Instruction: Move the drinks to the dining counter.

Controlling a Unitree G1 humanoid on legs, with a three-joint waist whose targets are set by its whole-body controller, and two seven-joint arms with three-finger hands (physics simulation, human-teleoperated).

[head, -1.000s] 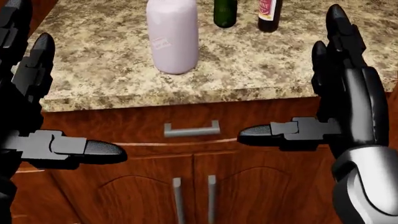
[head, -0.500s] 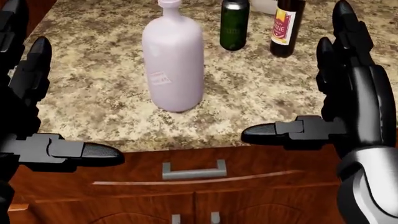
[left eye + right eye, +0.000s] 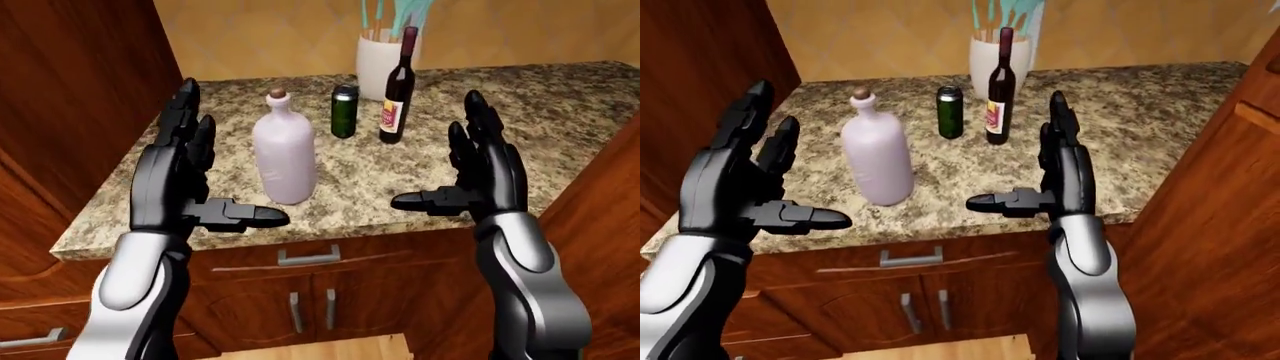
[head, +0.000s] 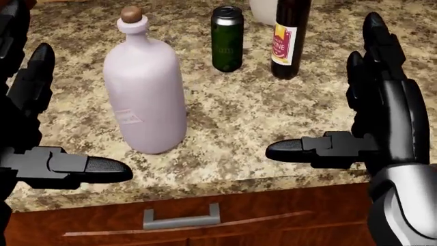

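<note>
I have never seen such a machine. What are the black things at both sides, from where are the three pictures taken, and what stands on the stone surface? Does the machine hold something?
The black shapes are the robot's own two hands, each with three fingers. This is a humanoid robot in a computer simulation. All three pictures come from cameras on its head, looking over its arms: one head view and two eye views, which are nearly the same.

The left hand and the right hand are both open, raised at the counter's near edge, and hold nothing.

On the granite counter stand three drinks: a pale pink bottle with a cork, nearest the robot, a green can, and a dark wine bottle. Beyond them is a white jar with utensils. Below the counter are wooden cabinets.
</note>
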